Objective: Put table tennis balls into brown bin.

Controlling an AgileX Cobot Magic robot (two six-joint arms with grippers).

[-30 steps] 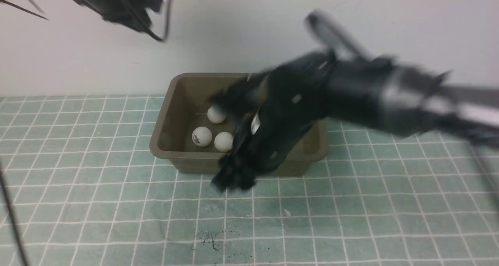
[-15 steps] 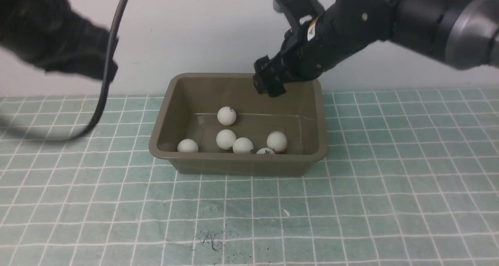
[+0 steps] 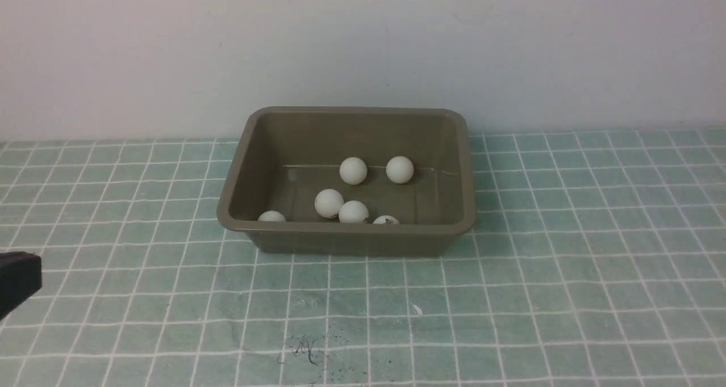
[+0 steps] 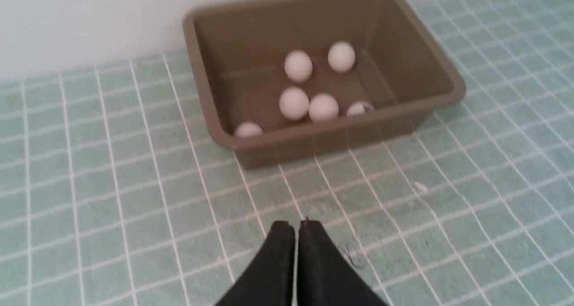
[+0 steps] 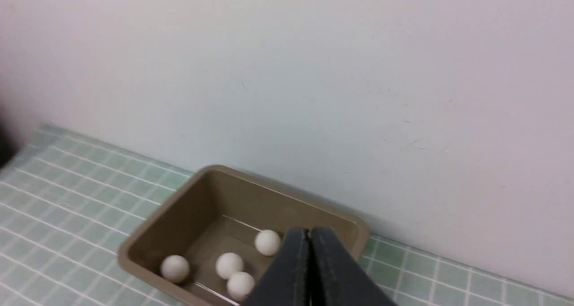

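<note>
The brown bin [image 3: 351, 228] stands at the back middle of the mat, against the wall. Several white table tennis balls lie inside it: two toward the back [image 3: 353, 170] [image 3: 400, 169] and the others along the front wall [image 3: 329, 203]. My left gripper [image 4: 296, 225] is shut with nothing in it, hovering over the mat well in front of the bin [image 4: 314, 142]. My right gripper [image 5: 309, 232] is also shut and empty, high up, well in front of the bin [image 5: 179, 225]. The front view shows only a dark bit of the left arm [image 3: 17, 282].
A green mat with a white grid [image 3: 510, 296] covers the table, with dark scribble marks [image 3: 306, 350] near the front. A plain white wall [image 3: 363, 46] rises right behind the bin.
The right arm has pulled up and out of the front view from over the bin. The left arm moved to the left edge. Balls in the bin rolled; two now rest at the back.
</note>
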